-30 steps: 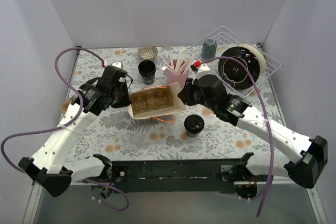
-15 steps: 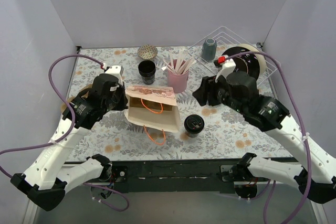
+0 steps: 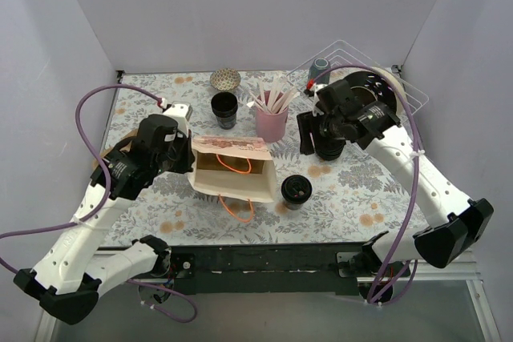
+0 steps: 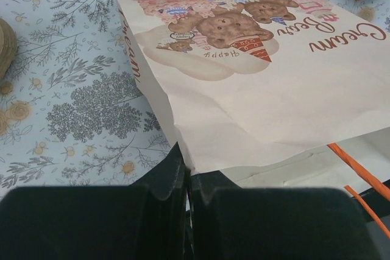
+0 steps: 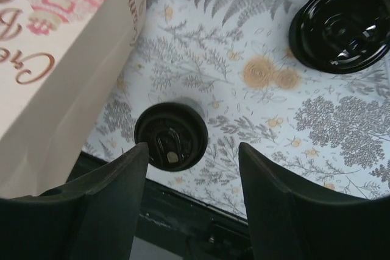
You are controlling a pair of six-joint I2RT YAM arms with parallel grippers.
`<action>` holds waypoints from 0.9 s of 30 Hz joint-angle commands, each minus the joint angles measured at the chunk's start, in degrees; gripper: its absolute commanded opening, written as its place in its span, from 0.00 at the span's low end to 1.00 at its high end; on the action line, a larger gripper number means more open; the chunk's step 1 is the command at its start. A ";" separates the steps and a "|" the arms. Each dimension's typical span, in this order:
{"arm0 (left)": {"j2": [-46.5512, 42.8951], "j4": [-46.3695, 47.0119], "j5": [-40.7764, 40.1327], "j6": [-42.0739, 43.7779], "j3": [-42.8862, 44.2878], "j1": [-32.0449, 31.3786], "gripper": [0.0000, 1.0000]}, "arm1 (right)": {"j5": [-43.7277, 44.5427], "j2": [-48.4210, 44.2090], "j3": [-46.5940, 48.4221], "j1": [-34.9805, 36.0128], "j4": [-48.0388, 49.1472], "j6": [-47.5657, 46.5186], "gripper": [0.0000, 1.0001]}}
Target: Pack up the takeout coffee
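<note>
The left gripper (image 4: 186,172) is pinched tight on the edge of the paper bag (image 4: 256,89), which seems tipped with its mouth open. The right gripper (image 5: 194,156) hangs above the takeout coffee (image 5: 170,136), fingers spread wide and holding nothing. The cup stands on the table (image 3: 361,198) just beside the bag
</note>
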 commanded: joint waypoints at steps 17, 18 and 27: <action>-2.12 -6.45 1.79 2.82 6.34 0.02 0.00 | -5.31 5.21 -8.87 8.90 -2.53 4.46 0.82; -2.29 -6.37 1.70 2.74 6.34 0.02 0.00 | -5.05 5.47 -9.22 9.07 -2.88 4.64 0.82; -1.59 -6.37 2.23 2.56 6.43 0.02 0.00 | -1.54 5.65 -14.40 11.36 1.94 6.57 0.83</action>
